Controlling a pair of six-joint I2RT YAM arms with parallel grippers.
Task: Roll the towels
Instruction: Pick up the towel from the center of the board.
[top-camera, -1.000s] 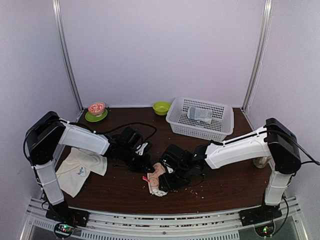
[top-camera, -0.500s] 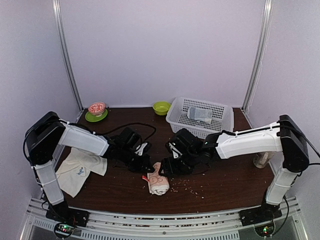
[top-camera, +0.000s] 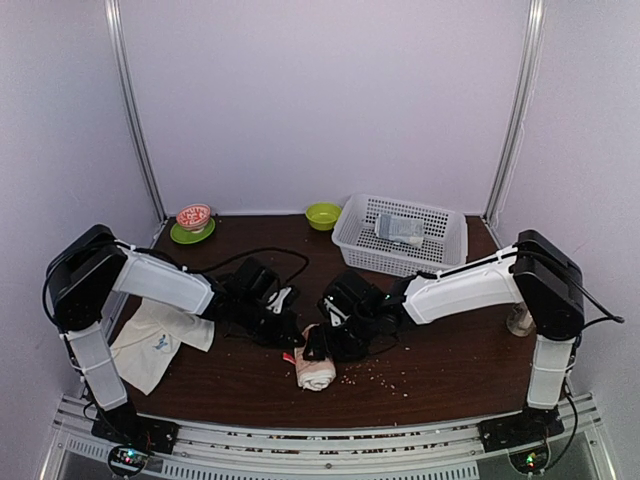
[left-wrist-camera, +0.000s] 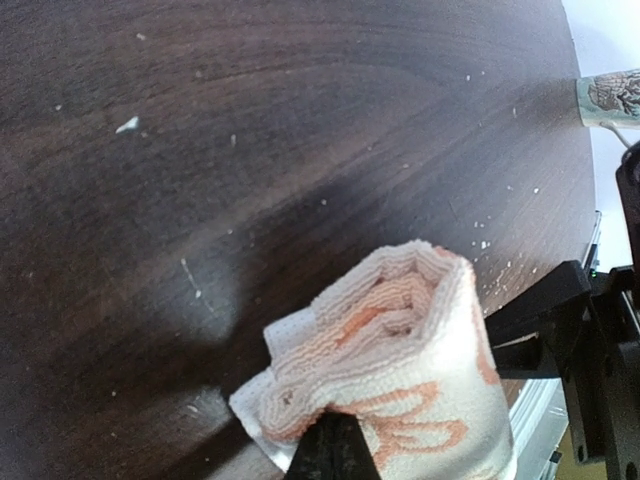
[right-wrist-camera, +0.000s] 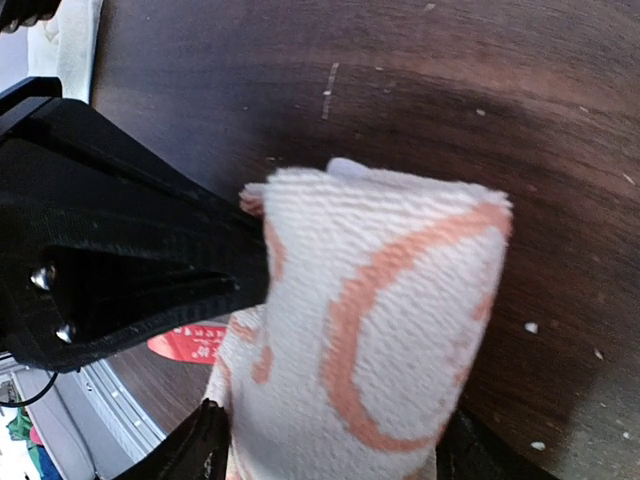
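Cream towel roll (top-camera: 316, 369) sits inside the spread right gripper (right-wrist-camera: 335, 445), closed left gripper (left-wrist-camera: 335, 452) touching.

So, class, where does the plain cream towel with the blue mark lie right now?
In the top view the plain cream towel lies unrolled at the table's left edge, partly under the left arm, with the green saucer behind it.

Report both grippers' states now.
Left gripper: shut, pinching the end of the rolled towel.
Right gripper: open, with a finger on either side of the towel.
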